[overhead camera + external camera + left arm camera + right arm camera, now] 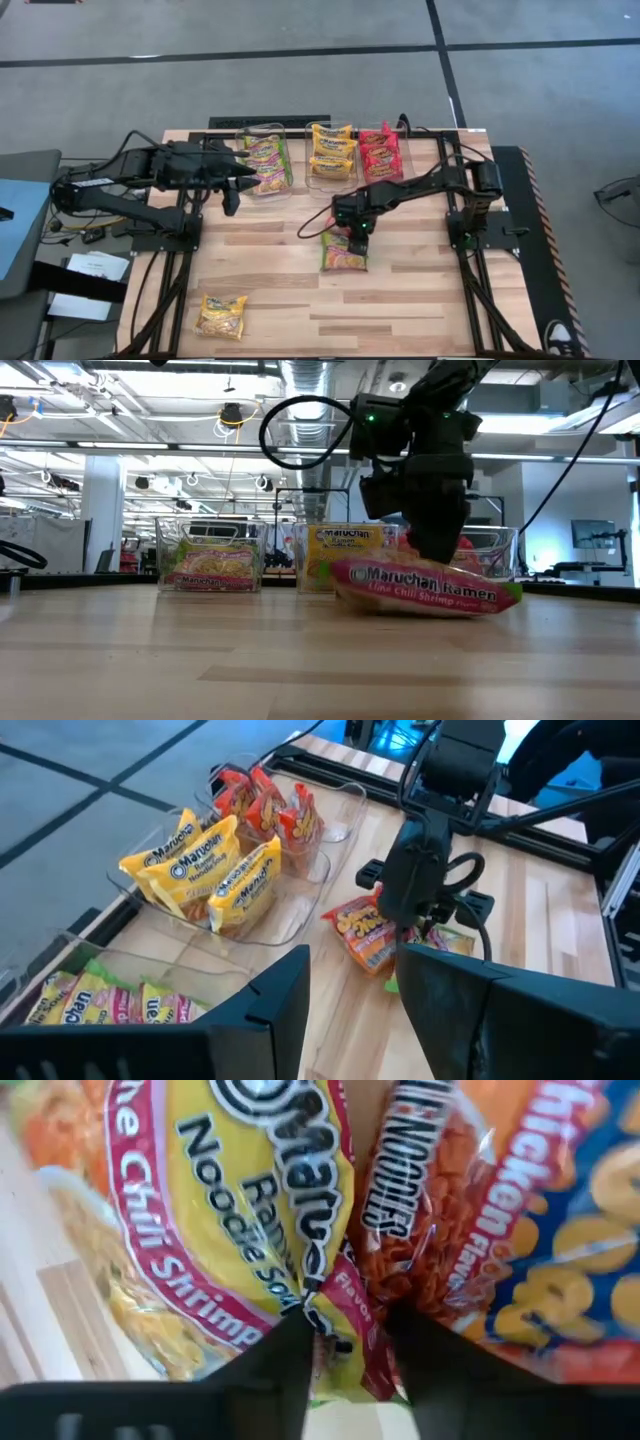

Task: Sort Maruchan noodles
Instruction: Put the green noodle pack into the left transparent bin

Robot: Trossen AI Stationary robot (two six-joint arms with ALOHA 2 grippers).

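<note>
A lime chili shrimp Maruchan packet (342, 255) (425, 588) (230, 1210) lies mid-table. An orange chicken-flavour packet (540, 1230) (362, 928) lies against it. My right gripper (356, 235) (348, 1330) is down on them, closing on the lime packet. My left gripper (232, 205) (352, 960) hangs open and empty near the green packets' bin (262, 162). A yellow packet (221, 315) lies flat near the table's near-left corner. At the far edge, yellow packets fill the middle bin (331, 150) and red ones the right bin (380, 152). My right gripper is closing to pinch the lime chili shrimp packet between its two fingers at the pink-bordered edge (340, 1305) beside the orange packet. The film is bunched into a fold there. The fingers come from above, pointing down. The packet lies on the table (300, 650).
Three clear bins stand in a row along the table's far edge. The black arm bases sit at the left (165, 225) and right (480, 215) sides. Bare wood (420, 310) shows across the near half of the table.
</note>
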